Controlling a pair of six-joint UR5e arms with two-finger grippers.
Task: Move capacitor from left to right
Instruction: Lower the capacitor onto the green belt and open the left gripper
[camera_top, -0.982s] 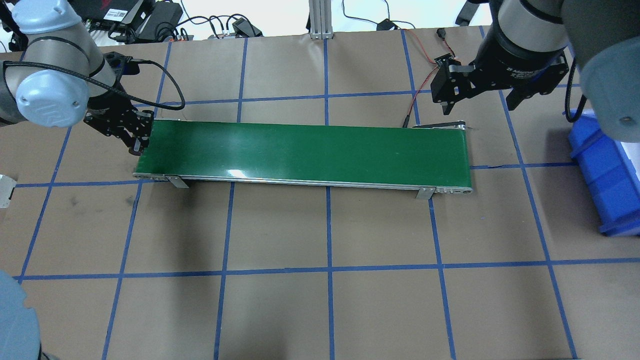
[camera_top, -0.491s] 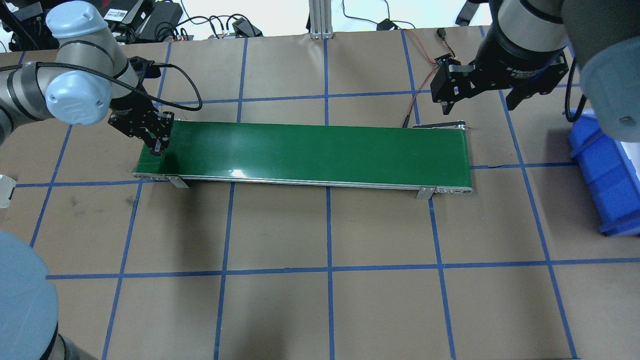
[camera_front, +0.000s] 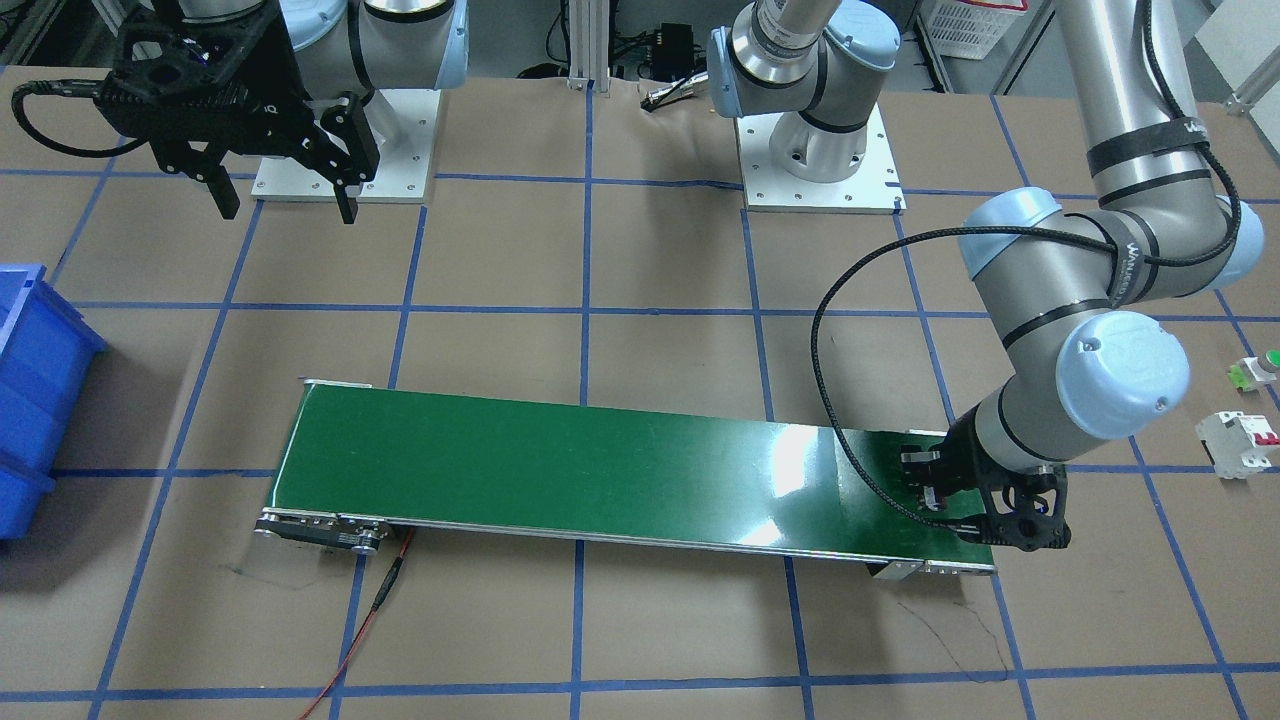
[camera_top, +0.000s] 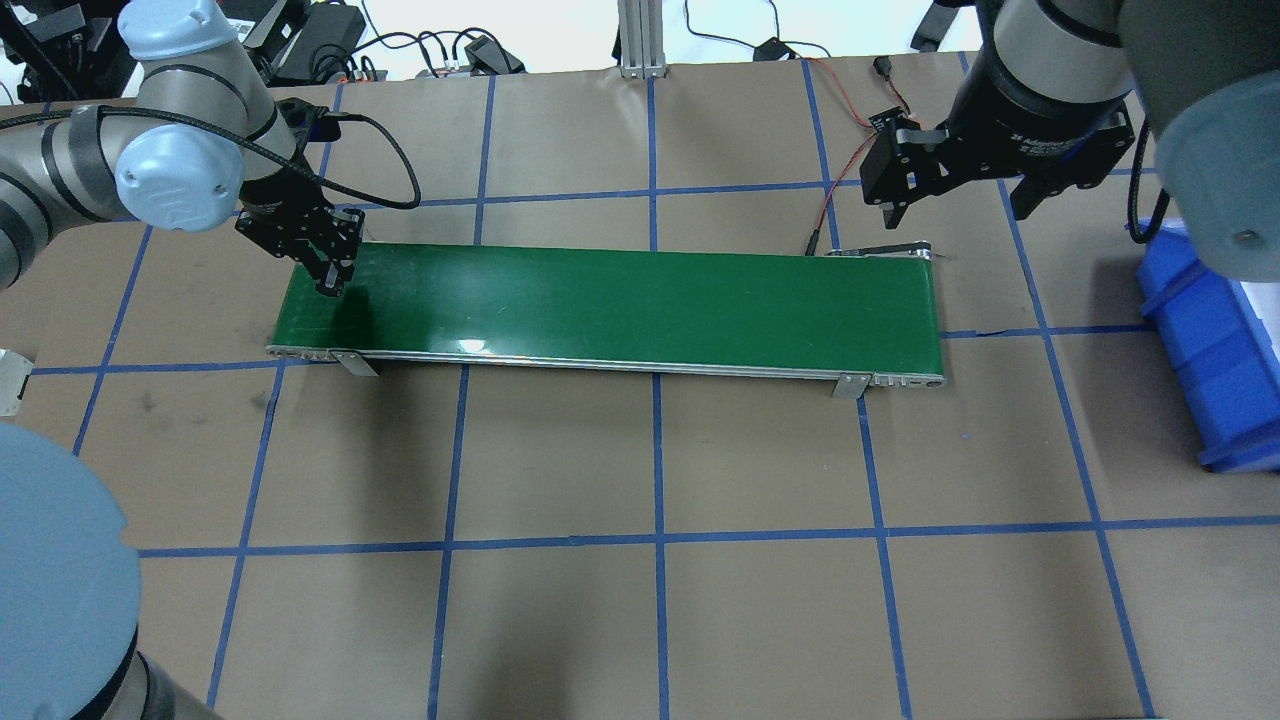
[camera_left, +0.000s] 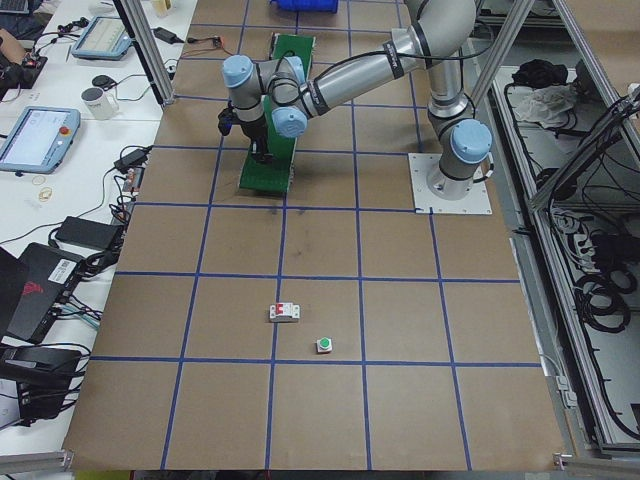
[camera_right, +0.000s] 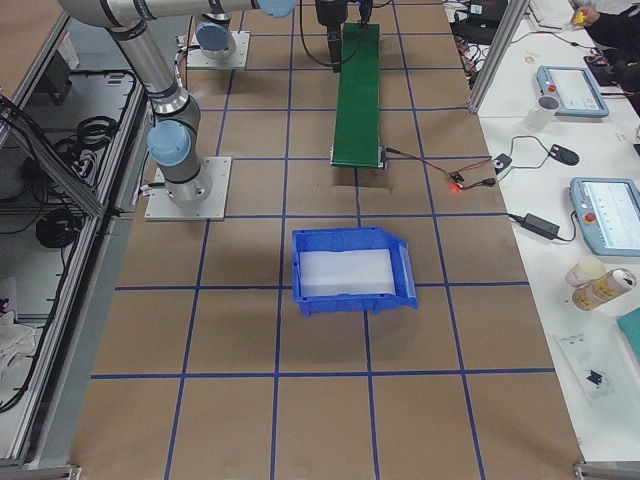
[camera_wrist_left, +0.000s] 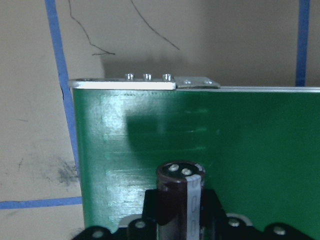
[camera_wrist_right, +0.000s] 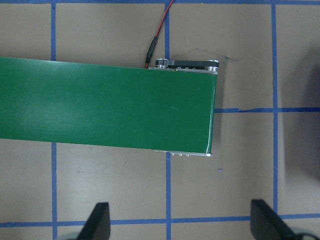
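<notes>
Overhead exterior view: the left gripper (camera_top: 330, 278) is clenched on the capacitor (camera_wrist_left: 180, 192), held between its 2 fingers over the left end of the green conveyor belt (camera_top: 640, 300). The right gripper (camera_top: 957, 208) hangs spread wide beside the belt's right end, near the blue bin (camera_top: 1215, 350).

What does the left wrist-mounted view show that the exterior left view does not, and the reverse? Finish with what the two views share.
Only the left wrist-mounted view shows the capacitor, a dark stubby cylinder with a pale stripe. It is clamped in the left gripper over one end of the green belt. Only the exterior left view shows the white circuit breaker and the green-capped button. They lie apart from each other on the table, well away from the belt. Both views show the green belt and the blue tape lines on brown paper.
</notes>
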